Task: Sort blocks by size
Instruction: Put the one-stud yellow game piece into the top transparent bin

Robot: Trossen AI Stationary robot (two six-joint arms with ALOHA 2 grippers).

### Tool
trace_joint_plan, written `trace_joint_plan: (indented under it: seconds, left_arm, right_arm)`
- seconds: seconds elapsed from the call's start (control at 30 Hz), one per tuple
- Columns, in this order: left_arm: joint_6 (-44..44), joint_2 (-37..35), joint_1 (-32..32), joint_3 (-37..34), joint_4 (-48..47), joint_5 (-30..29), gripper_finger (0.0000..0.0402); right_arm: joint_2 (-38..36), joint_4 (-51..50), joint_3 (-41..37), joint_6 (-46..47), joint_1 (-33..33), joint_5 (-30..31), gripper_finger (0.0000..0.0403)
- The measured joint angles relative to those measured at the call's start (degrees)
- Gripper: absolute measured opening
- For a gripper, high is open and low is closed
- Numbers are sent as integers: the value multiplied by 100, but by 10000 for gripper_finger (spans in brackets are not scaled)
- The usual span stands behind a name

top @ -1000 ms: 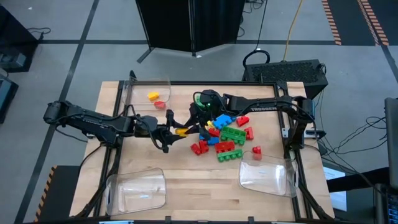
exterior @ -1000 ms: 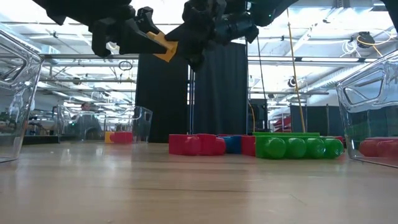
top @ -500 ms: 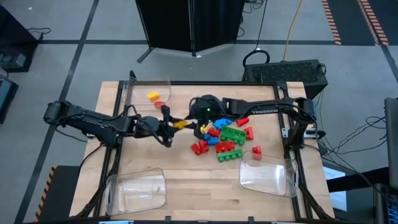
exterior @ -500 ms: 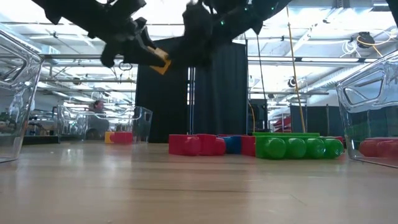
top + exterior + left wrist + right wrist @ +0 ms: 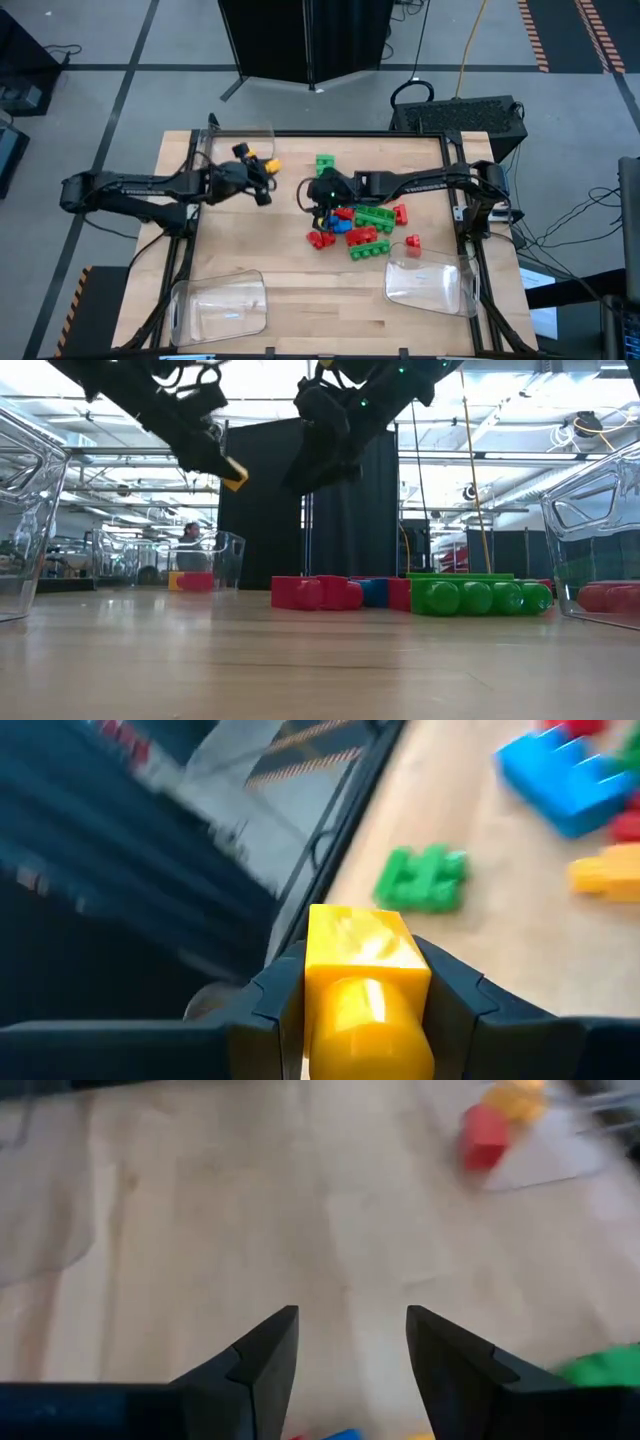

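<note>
The left gripper (image 5: 262, 168) pinches a small yellow studded plastic brick (image 5: 362, 982) by its two flat sides, carried above the table at the far-left clear plastic tray (image 5: 222, 138), which already holds what looks like a red piece, though that is blurred. The right gripper (image 5: 346, 1342) hangs with its fingers spread and nothing between them, over the heap of red, green, blue and yellow bricks (image 5: 358, 222) in the table's middle. A lone green brick (image 5: 325, 163) lies just beyond the heap on the far side. These bricks are probably light, rigid and rather slick. Gripping across the smooth side walls, not the studs, should hold best.
</note>
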Motion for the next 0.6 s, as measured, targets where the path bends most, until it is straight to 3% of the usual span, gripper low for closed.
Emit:
trace_joint_plan:
  seconds: [0.1,0.27,0.6]
  left_arm:
    - [-396,0,459,0,-132,8,134]
    - [-1167,4,1200,0,-557,15,134]
    - [-2235,120,2160,0,-1242,130,135]
  right_arm:
    - [0,30,-104,96,202,1,176]
    - [0,212,-484,284,506,560,176]
    - [0,1957,-1706,278,631,548,176]
